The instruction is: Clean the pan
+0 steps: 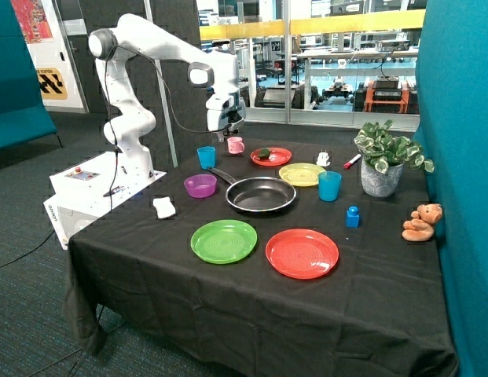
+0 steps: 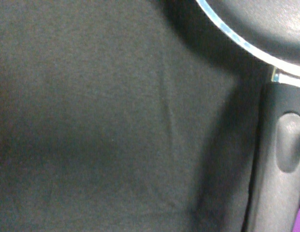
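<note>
The black frying pan (image 1: 261,195) sits in the middle of the black-clothed table, and its long handle (image 1: 221,174) points toward the blue cup (image 1: 206,156). The pan looks empty. My gripper (image 1: 229,135) hangs in the air above bare cloth, behind the pan's handle and apart from it. The wrist view shows black cloth, a piece of the pan's shiny rim (image 2: 246,44) and the base of the handle (image 2: 280,159). A white sponge-like pad (image 1: 164,207) lies on the cloth near the purple bowl (image 1: 199,185).
Around the pan stand a green plate (image 1: 223,240), two red plates (image 1: 302,253) (image 1: 271,156), a yellow plate (image 1: 302,173), a second blue cup (image 1: 329,186), a blue block (image 1: 352,217), a potted plant (image 1: 383,161) and a teddy bear (image 1: 422,222).
</note>
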{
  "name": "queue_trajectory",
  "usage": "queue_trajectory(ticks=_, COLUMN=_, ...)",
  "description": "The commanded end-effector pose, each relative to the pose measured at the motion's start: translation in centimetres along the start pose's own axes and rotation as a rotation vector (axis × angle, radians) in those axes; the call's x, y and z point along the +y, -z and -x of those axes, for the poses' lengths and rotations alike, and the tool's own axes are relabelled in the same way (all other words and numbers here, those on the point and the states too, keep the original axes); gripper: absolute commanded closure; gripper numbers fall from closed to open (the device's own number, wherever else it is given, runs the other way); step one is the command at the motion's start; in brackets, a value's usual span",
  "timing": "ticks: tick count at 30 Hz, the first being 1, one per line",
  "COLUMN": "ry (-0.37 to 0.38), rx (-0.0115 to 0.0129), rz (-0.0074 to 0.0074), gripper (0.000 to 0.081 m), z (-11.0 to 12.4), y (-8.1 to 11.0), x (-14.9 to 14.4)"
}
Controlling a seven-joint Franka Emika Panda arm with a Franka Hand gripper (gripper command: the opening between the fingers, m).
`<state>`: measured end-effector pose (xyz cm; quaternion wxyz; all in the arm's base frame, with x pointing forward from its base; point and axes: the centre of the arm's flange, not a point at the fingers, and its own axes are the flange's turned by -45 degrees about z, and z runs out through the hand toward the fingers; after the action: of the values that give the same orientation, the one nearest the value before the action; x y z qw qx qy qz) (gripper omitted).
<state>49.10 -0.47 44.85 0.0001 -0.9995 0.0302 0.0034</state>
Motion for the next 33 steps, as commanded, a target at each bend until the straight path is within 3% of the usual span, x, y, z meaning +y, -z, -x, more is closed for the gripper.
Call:
queue_trajectory(ticks=1, ry=-0.062, rx=0.0068, rz=-0.0003, gripper=0.0595, z=1.2, y=-0.5, x=0.8)
queue_trajectory(ticks=5, ry=-0.125, rx=0.0068, rz=-0.0005, gripper=0.0589, z=2.2, y=-1.9, x=1.9)
queue_trajectory(ticks=14, ry=-0.164, rx=0.0068, rz=-0.0007, gripper=0.0584, z=4.3, y=-3.4, x=3.4)
queue_trajectory(ticks=26, ry=-0.203, rx=0.0068, rz=-0.0008, gripper=0.058, z=5.9, y=-3.1, x=5.9)
queue_trajectory(ticks=33, ry=-0.243, rx=0.0068, rz=-0.0009, gripper=0.0577, z=6.8, y=-2.9, x=8.9)
